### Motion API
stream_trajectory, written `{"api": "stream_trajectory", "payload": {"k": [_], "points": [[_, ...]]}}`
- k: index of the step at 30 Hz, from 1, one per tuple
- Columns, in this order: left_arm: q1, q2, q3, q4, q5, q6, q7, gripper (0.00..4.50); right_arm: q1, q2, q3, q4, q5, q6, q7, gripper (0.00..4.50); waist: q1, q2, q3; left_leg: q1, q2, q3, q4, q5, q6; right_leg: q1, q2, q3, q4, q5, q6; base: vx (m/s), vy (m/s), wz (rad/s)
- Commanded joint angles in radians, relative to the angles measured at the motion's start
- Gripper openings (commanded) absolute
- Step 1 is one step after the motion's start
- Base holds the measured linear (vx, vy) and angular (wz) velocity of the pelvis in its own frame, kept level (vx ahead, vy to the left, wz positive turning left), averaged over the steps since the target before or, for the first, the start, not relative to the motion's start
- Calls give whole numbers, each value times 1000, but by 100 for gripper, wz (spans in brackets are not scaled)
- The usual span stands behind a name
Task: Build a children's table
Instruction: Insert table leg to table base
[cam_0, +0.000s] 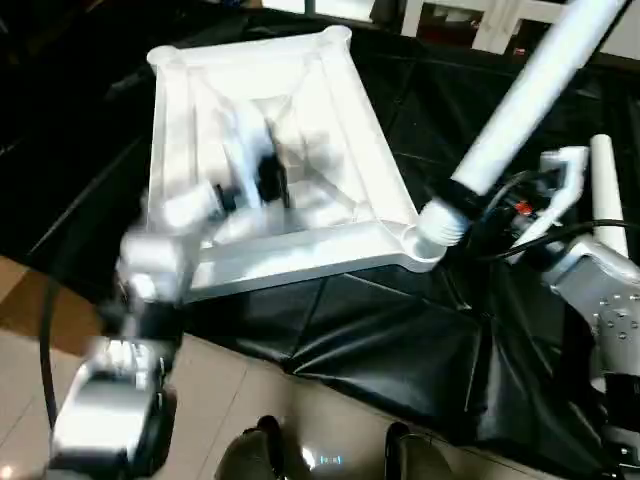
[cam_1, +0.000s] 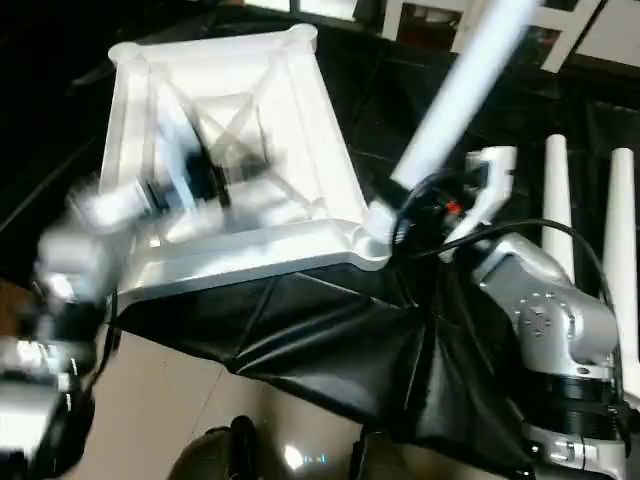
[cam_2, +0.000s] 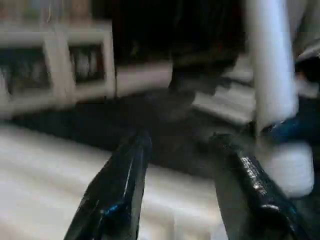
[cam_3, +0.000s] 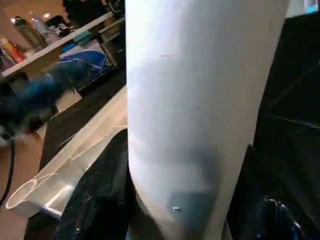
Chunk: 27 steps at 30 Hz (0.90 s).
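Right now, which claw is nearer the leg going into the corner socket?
Right. The right claw grips the leg near its base; the left claw hangs over the tabletop's ribbed middle, apart from it.

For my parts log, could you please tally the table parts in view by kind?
Table top: 1
Leg in the right gripper, at a corner socket: 1
Loose legs on the black cloth: 2
Total: 4

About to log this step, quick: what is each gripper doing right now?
Left gripper: open, holding nothing, over the table top.
Right gripper: closed on the table leg at the corner socket.
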<state>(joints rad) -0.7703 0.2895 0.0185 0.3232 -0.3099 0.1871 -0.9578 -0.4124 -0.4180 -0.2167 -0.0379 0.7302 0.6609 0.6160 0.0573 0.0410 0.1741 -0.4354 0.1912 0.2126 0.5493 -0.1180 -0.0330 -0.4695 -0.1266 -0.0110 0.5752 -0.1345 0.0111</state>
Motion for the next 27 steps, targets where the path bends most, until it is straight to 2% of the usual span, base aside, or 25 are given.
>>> {"api": "stream_trajectory", "payload": {"k": [1,2,3,5,7,9,10,11,12,14,15,16,17,20,23,25,27], "points": [[72,19,-62,0,43,16,-46,217,21,-14,8,-29,-21,-21,7,192,6,-27,-84,36,8,-2,-45,-185,111,68,4,0,-50,-194,-207,0,0,0],[73,-6,-54,-21,33,33,-13,217,32,-21,23,-35,-46,-38,11,192,1,-21,-88,39,12,-3,-46,-192,96,64,6,1,-52,-218,-182,0,0,0],[67,-18,-45,-27,22,43,3,244,35,-24,29,-37,-54,-43,13,192,0,-20,-89,41,13,-2,-46,-192,89,62,9,1,-52,-206,-184,0,0,0],[8,-63,-2,-5,7,26,90,251,43,-35,60,-46,-99,-74,21,192,4,-21,-99,46,14,-1,-40,-182,88,60,13,0,-48,-152,-206,0,0,0],[-33,-82,13,17,11,36,145,256,44,-39,77,-51,-121,-88,23,192,4,-22,-97,41,15,-2,-40,-188,86,61,12,-1,-46,-146,-209,0,0,0],[-118,-106,16,57,40,69,242,269,45,-56,125,-64,-179,-128,34,192,8,-25,-95,41,13,-4,-38,-190,85,62,12,-1,-43,-145,-201,0,0,0],[-143,-114,16,72,52,76,275,281,45,-59,137,-68,-192,-137,37,192,9,-24,-99,38,12,-5,-36,-182,85,64,10,-2,-42,-139,-195,0,0,0],[-205,-133,11,103,80,77,344,288,41,-72,182,-80,-244,-171,42,192,10,-20,-103,37,12,-8,-33,-180,82,67,9,-3,-40,-137,-186,0,0,0],[-224,-144,11,108,80,69,359,295,39,-76,199,-84,-263,-184,44,192,9,-24,-103,36,10,-7,-31,-175,84,68,9,-3,-41,-128,-184,0,0,0],[-254,-175,24,98,58,87,374,300,40,-76,215,-94,-281,-197,45,192,11,-28,-112,31,7,-6,-23,-122,110,76,7,-2,-30,-48,-208,0,0,0],[-265,-187,27,89,50,102,380,300,41,-73,216,-98,-280,-195,44,192,12,-28,-113,30,6,-6,-21,-106,120,77,8,-3,-29,-26,-218,0,0,0],[-274,-202,24,68,35,118,375,300,43,-71,220,-99,-284,-197,43,192,14,-25,-119,29,6,-6,-17,-85,138,80,7,-3,-24,11,-239,0,0,0],[-279,-213,20,50,25,129,369,300,44,-70,224,-99,-289,-199,43,192,14,-28,-119,28,5,-5,-15,-78,155,80,9,-4,-24,33,-255,0,0,0],[-276,-233,4,-15,-8,169,349,300,49,-75,239,-91,-312,-213,45,192,15,-26,-123,28,8,-7,-11,-72,178,81,9,-5,-20,44,-282,0,0,0],[-254,-244,-19,-143,-102,225,280,300,57,-77,250,-78,-332,-234,49,192,18,-26,-121,28,12,-7,-10,-80,182,82,7,-5,-19,24,-304,0,0,0],[-242,-249,-14,-211,-173,260,248,300,60,-74,253,-68,-344,-247,51,192,18,-27,-120,28,12,-6,-10,-90,183,81,8,-6,-20,9,-302,0,0,0],[-236,-254,-1,-250,-216,291,241,300,61,-74,255,-59,-353,-256,52,192,17,-27,-116,29,12,-6,-10,-125,169,78,9,-5,-23,-50,-293,0,0,0]]}}
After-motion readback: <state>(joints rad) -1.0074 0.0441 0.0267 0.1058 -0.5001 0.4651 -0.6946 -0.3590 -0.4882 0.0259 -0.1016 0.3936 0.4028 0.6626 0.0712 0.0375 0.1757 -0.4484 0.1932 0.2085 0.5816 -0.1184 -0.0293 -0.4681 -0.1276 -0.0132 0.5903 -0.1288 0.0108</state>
